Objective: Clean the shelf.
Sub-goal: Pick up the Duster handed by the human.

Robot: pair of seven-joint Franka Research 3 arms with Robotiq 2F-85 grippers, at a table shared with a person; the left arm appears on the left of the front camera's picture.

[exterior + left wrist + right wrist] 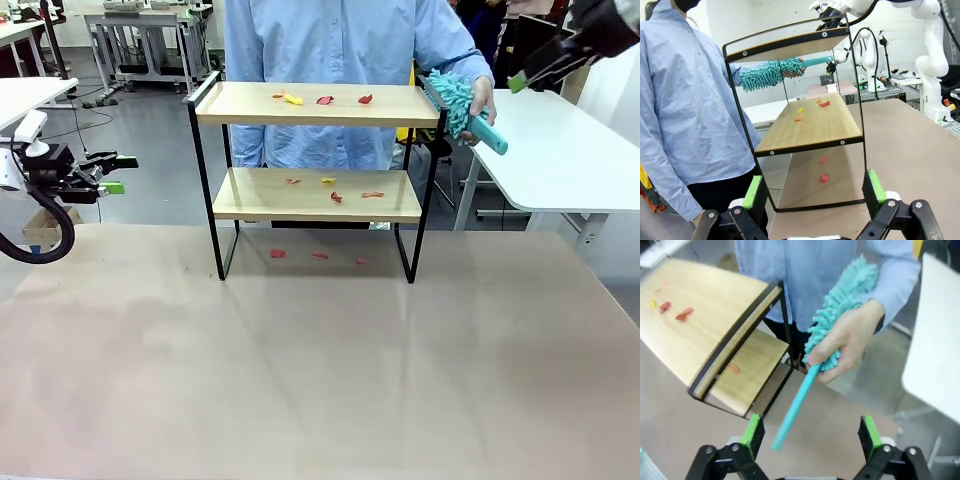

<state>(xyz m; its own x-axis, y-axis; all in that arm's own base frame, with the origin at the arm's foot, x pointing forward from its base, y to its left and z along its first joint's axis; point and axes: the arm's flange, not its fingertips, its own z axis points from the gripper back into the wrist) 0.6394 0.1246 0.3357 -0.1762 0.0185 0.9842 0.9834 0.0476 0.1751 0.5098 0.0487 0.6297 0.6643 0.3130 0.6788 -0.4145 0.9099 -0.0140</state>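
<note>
Teal duster (pixel 842 304) held handle-first toward our right gripper (pixel 810 434), presumably for handover; it and left gripper (pixel 813 190) gape empty.

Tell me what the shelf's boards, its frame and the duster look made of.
Shelf boards: light wood or wood-look laminate, matte, visible grain. Frame: thin black rods, probably painted metal. Duster head: soft teal chenille-like fibre, fluffy nubs. Handle: smooth teal, likely plastic.

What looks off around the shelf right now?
Small red and yellow scraps litter the two-tier light wood shelf with a black metal frame: a few on the top board, a few on the lower board, and more red ones on the tan table beneath it. The shelf itself stands square and looks undamaged.
</note>
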